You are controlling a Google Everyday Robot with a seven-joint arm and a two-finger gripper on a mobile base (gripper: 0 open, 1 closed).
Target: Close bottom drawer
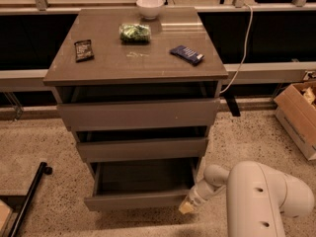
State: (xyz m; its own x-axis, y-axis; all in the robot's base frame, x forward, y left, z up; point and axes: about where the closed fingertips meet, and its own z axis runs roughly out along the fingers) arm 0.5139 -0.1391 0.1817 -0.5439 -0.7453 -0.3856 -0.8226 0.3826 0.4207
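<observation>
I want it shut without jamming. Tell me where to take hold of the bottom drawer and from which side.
The bottom drawer stands pulled out and has a flat, handleless front. Take the front panel's exposed top edge, or simply press its face, coming from the front, probably mid-width so it slides straight. The pincer is low at the front's right end.
</observation>
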